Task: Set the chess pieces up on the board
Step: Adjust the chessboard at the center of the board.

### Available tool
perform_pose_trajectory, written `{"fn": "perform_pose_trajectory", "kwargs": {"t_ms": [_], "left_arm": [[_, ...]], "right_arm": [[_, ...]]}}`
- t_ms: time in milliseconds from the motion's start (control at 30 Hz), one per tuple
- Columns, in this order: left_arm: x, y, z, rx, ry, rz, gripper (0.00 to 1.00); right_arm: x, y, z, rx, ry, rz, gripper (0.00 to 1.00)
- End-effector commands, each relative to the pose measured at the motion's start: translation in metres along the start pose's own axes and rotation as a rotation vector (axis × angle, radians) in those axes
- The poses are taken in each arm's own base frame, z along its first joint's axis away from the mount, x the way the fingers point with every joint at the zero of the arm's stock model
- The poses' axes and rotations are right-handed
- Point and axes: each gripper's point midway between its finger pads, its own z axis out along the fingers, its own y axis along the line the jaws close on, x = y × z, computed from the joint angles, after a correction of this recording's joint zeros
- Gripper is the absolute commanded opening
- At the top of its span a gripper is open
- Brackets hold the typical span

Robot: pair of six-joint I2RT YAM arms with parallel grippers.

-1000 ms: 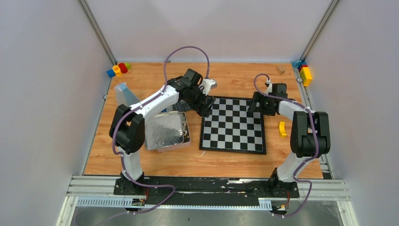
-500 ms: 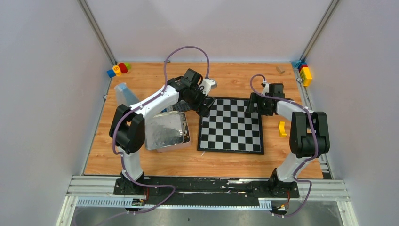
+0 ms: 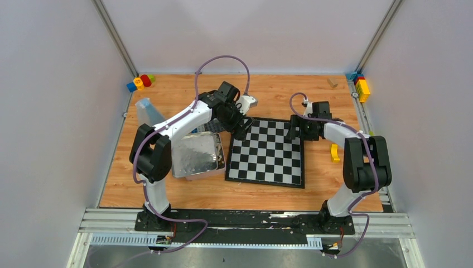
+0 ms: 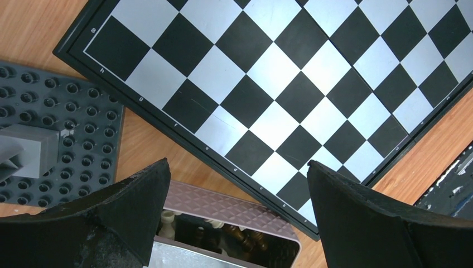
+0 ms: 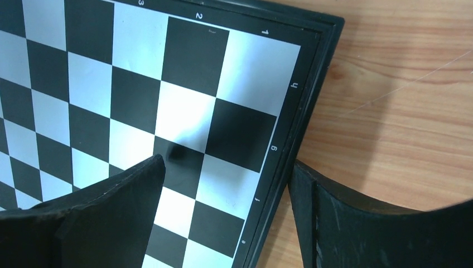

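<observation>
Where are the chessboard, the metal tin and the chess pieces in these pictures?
Chessboard [image 3: 265, 152], overhead view, a middle square.
Metal tin [image 3: 192, 153], overhead view, its shiny surface.
Chess pieces [image 4: 167, 219], left wrist view, a cream one inside the tin.

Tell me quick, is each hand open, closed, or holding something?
Left hand: open, holding nothing.
Right hand: open, straddling the chessboard edge, holding nothing.

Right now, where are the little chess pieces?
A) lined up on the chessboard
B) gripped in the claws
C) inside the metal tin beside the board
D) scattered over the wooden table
C: the left wrist view shows cream and brown chess pieces lying in the tin next to the board, whose visible squares are all bare.
</observation>
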Motion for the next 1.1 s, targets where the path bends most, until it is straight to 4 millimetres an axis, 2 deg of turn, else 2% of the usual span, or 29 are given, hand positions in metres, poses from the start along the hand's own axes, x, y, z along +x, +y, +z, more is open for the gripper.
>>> {"fn": "perform_pose_trajectory", "kwargs": {"t_ms": [0,300,533,733,867,967,1067], "left_arm": [[-0.025,-0.003,-0.024,-0.001,-0.063,0.082,1.0],[-0.018,-0.002,-0.003,0.04,-0.01,0.071,1.0],[-0.018,-0.001,0.003,0.053,-0.005,0.062,1.0],[-0.013,-0.003,-0.005,0.043,0.002,0.08,1.0],[-0.004,-0.003,-0.02,0.016,0.018,0.112,1.0],[0.008,0.002,-0.031,-0.03,0.049,0.139,1.0],[0.021,0.016,-0.042,-0.131,0.077,0.154,1.0]], "right_arm": [[-0.011,0.013,-0.014,-0.04,-0.046,-0.063,0.81],[-0.005,0.012,-0.014,-0.047,-0.019,-0.093,0.81],[-0.003,0.013,-0.013,-0.054,-0.01,-0.091,0.81],[-0.014,0.01,-0.008,-0.045,-0.015,-0.135,0.81],[-0.027,0.01,-0.003,-0.048,-0.02,-0.151,0.81],[-0.043,0.008,0.003,-0.042,-0.029,-0.173,0.81],[-0.06,0.008,0.007,-0.037,-0.04,-0.193,0.81]]}}
